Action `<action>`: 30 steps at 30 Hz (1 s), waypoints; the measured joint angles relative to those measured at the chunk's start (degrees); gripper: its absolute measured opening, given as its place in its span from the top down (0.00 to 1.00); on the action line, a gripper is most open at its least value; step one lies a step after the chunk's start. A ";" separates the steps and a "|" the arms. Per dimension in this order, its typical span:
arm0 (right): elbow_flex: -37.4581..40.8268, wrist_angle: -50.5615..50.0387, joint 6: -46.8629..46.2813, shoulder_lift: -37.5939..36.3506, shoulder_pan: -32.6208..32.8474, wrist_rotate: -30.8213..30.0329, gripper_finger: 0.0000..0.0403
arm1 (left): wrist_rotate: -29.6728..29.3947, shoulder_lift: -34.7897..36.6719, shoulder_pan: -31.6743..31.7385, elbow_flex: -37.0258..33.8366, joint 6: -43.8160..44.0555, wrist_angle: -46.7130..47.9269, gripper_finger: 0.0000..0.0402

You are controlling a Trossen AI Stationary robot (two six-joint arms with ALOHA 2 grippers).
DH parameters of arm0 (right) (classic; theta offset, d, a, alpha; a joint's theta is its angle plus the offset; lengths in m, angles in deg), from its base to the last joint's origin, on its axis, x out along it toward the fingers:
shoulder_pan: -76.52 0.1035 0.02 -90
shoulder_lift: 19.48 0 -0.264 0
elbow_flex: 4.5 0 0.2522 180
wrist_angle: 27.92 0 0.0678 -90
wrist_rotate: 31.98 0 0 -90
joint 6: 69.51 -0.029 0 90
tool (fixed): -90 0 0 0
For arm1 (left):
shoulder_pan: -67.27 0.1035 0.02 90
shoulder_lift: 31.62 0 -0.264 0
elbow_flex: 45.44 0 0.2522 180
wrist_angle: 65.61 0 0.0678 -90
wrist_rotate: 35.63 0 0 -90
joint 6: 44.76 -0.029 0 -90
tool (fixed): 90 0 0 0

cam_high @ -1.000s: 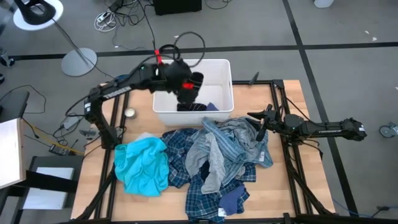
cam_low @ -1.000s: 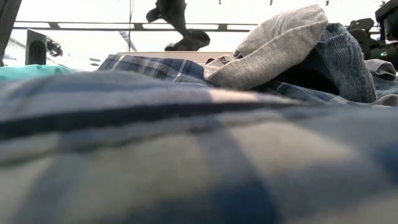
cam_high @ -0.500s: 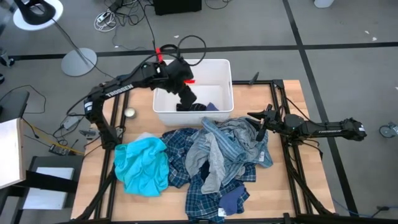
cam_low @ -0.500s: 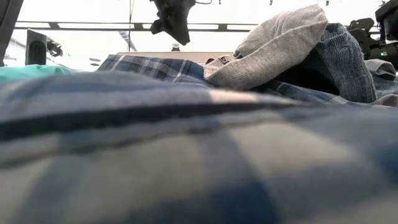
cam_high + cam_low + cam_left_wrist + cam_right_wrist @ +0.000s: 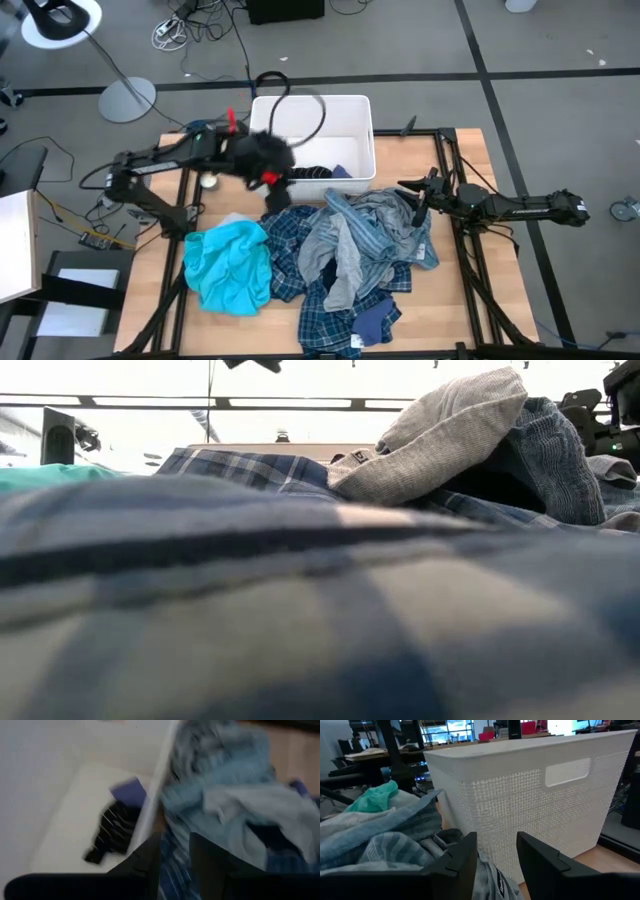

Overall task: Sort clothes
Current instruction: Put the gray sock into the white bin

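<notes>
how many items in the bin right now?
2 visible in the white bin: a dark striped sock and a small purple-blue piece beside it, both near the wall facing the clothes pile. The left arm may hide more.

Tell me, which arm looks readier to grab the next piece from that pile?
Probably the left: its pincer hangs open over the white bin's near-left corner. The right pincer waits at the pile's far edge.

The bin (image 5: pixel 360 110) stood at the table's (image 5: pixel 470 300) far edge with socks (image 5: pixel 312 172) inside. The clothes heap (image 5: pixel 350 255) lay in front of it. My left gripper (image 5: pixel 272 190) hung over the bin's near-left corner; my right gripper (image 5: pixel 415 200) rested at the heap's right edge.
</notes>
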 joint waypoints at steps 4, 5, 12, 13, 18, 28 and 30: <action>0.02 0.22 -0.70 0.00 0.00 0.01 0.65 | -0.39 7.27 -4.59 -13.81 4.79 -7.86 0.73; 0.00 0.30 -2.62 0.00 0.05 0.20 0.65 | -0.41 9.21 -5.72 -17.56 6.08 -10.54 0.73; 0.02 4.00 -22.92 0.00 0.09 1.08 0.65 | -0.72 19.76 -11.89 -40.39 12.79 -28.94 0.73; 0.02 4.18 -23.07 -0.03 0.09 1.15 0.65 | -0.89 20.73 -12.63 -43.17 13.55 -32.13 0.73; 0.02 5.44 -22.79 0.00 0.09 1.66 0.65 | -1.42 22.04 -14.81 -54.06 15.25 -48.39 0.73; -6.67 13.33 -10.34 4.76 4.27 11.69 0.65 | -6.71 21.95 -16.79 -65.11 15.08 -62.01 0.73; -11.59 10.74 -7.34 8.80 6.71 11.80 0.65 | -7.95 21.94 -17.30 -66.37 15.00 -63.62 0.73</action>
